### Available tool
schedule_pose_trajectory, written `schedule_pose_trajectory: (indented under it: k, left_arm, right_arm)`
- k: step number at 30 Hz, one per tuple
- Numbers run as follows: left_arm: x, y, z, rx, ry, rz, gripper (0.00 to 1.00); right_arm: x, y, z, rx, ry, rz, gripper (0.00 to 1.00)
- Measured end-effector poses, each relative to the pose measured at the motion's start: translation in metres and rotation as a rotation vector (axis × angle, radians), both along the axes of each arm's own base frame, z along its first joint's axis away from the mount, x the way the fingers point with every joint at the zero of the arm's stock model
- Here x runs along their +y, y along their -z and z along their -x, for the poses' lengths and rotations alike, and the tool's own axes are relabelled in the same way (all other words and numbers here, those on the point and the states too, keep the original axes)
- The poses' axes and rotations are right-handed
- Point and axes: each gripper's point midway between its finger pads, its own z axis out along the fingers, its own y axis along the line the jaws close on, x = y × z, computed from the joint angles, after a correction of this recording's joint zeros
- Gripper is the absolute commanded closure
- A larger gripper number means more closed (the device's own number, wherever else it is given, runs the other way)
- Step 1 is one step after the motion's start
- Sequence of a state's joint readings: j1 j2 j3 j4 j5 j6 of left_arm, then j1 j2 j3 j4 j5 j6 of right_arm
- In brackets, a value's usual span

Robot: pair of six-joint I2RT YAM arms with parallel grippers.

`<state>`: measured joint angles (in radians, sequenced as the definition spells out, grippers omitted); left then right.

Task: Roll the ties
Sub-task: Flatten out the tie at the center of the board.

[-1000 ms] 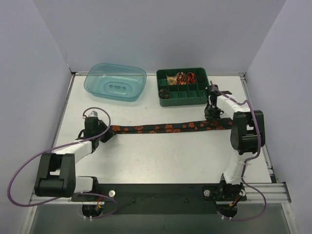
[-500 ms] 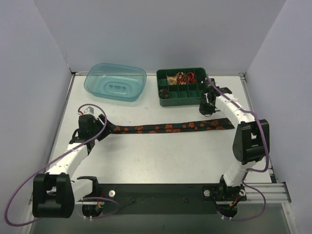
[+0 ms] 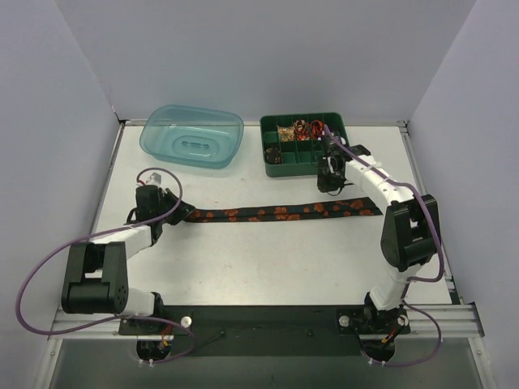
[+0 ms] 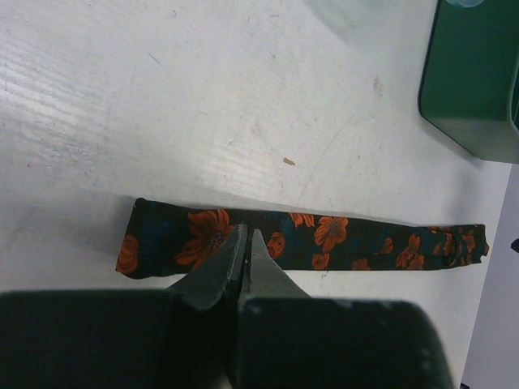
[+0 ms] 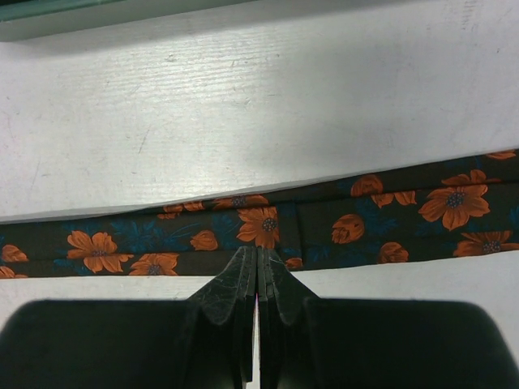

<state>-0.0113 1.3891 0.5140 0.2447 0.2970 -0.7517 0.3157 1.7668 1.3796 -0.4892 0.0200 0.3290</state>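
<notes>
Green tray (image 3: 304, 169), rolled ties (image 3: 301, 126) in back cells, left hand (image 4: 246, 243), right hand (image 5: 258, 263) closed empty above flat tie (image 3: 276, 213)

tie (image 3: 276, 212): soft matt woven cloth | table (image 3: 268, 259) under tie: white, matt, finely scratched and scuffed | green tray (image 3: 304, 168) beyond tie: smooth opaque plastic, faint sheen | blue tub (image 3: 192, 138) beyond tie: translucent glossy plastic | left gripper (image 4: 246, 243) over tie: dull black plastic

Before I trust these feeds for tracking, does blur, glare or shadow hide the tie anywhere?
Top view: even light, tie clear. Left wrist: tie sharp, dark left fingers cover part of its near edge. Right wrist: likewise with the right fingers; no glare.
</notes>
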Motion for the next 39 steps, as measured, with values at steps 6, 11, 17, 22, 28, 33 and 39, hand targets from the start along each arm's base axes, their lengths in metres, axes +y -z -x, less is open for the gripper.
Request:
schedule_pose_trajectory:
  k: [6,11,17,22,28,33,39]
  left_arm:
    - [0.0,0.021,-0.005,0.045,-0.017,0.014,1.0]
    - [0.005,0.042,-0.001,0.08,-0.06,0.015,1.0]
    - [0.004,0.043,-0.011,0.032,-0.081,0.044,1.0]
    - [0.002,0.04,-0.013,0.014,-0.079,0.055,1.0]
    - [0.0,0.005,-0.013,-0.063,-0.056,0.055,0.73]
    - [0.015,-0.039,-0.014,-0.157,-0.075,0.037,0.44]
    - [0.041,-0.052,-0.002,-0.148,-0.127,-0.027,0.34]
  right_arm:
    - [0.001,0.005,0.0,0.014,-0.004,0.003,1.0]
    - [0.004,0.0,-0.003,0.002,-0.01,-0.007,1.0]
    - [0.013,-0.004,-0.004,-0.002,-0.03,-0.028,0.84]
    - [0.023,-0.005,-0.002,0.002,-0.058,-0.053,0.54]
    - [0.041,-0.011,0.001,-0.003,-0.116,-0.077,0.3]
    - [0.064,-0.019,0.005,-0.018,-0.175,-0.099,0.18]
    - [0.109,-0.035,0.008,-0.05,-0.275,-0.148,0.09]
